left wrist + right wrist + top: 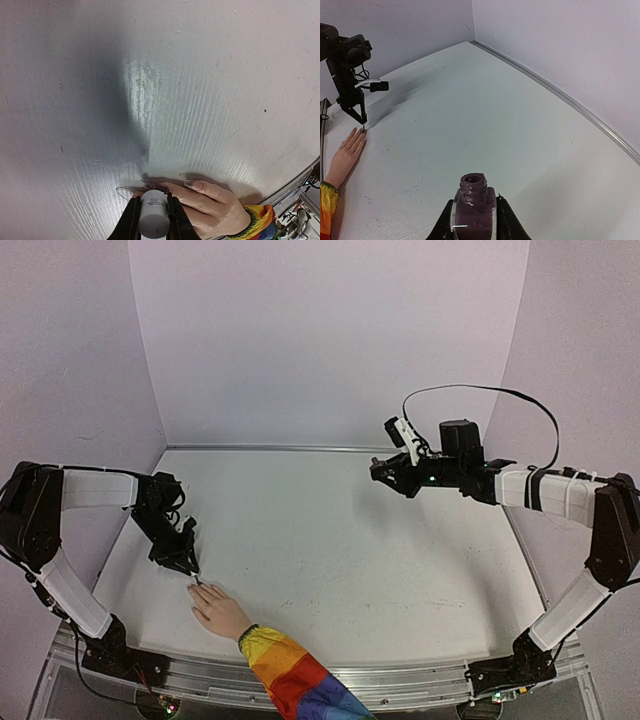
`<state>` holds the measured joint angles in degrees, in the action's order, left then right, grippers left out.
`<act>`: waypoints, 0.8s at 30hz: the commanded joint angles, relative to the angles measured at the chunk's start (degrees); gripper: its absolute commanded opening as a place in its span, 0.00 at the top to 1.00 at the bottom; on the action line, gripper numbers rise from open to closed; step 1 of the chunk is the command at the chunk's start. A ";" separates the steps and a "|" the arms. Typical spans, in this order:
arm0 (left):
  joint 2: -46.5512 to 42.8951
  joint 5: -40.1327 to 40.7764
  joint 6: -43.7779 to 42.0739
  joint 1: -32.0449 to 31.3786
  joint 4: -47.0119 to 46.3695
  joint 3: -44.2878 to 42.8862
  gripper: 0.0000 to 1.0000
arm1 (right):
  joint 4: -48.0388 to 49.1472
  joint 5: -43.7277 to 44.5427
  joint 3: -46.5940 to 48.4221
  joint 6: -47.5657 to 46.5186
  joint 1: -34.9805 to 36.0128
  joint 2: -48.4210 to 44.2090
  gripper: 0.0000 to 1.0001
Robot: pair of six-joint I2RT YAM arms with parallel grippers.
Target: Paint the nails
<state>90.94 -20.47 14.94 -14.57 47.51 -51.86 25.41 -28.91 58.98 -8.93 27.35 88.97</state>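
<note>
White cap (154, 214) before mostly hidden nails (196, 185)

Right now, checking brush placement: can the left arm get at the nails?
Likely yes: the left gripper, shut on the white cap, holds the brush right at the nails of the hand, with nothing between.

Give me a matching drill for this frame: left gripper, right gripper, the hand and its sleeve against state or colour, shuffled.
Column 1:
1. left gripper
2. right gripper
3. hand
4. sleeve

Column 2:
A. rainbow-striped
B. shut on the open, dark purple polish bottle
C. shut on the white brush cap
D. flat on the table, palm down

Pairs: 1-C, 2-B, 3-D, 4-A
</note>
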 commanded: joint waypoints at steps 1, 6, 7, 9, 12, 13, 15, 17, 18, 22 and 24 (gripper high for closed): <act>-0.70 2.01 0.00 0.28 -0.73 -1.38 1.00 | 2.80 -1.17 2.37 0.76 -0.10 -0.20 1.00; -0.55 3.03 0.05 0.31 -0.85 -1.94 1.00 | 2.72 -1.16 2.37 0.79 -0.10 -0.11 1.00; -0.46 3.13 -0.04 0.29 -0.97 -2.18 1.00 | 2.74 -1.15 2.32 0.76 -0.06 -0.11 1.00; -0.26 3.33 -0.17 0.31 -1.05 -2.63 1.00 | 2.78 -1.15 2.33 0.77 -0.08 -0.11 1.00; -0.62 3.86 -0.25 0.32 -0.94 -3.32 1.00 | 2.74 -1.15 2.32 0.79 -0.04 -0.02 1.00; -0.92 4.12 -0.26 0.26 -0.93 -3.52 1.00 | 2.77 -1.15 2.30 0.79 -0.06 -0.02 1.00; -1.65 4.25 -0.22 0.27 -0.85 -3.88 1.00 | 2.77 -1.15 2.28 0.79 -0.09 0.03 1.00; -2.78 4.12 -0.10 0.31 -0.49 -4.31 1.00 | 2.75 -1.22 2.28 0.84 -0.10 -0.01 1.00; -3.30 4.17 -0.09 0.35 -0.19 -4.57 1.00 | 2.80 -1.30 2.28 0.84 -0.11 -0.09 1.00; -6.47 3.75 -0.01 0.33 1.41 -5.62 1.00 | 2.74 -1.67 2.23 0.92 -0.09 -0.40 1.00; -8.34 3.35 0.01 0.32 2.80 -6.60 1.00 | 2.77 -1.88 2.13 0.93 -0.10 -0.84 1.00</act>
<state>87.94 -16.75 14.96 -14.55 48.07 -54.41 25.41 -28.97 58.98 -8.84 27.35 88.97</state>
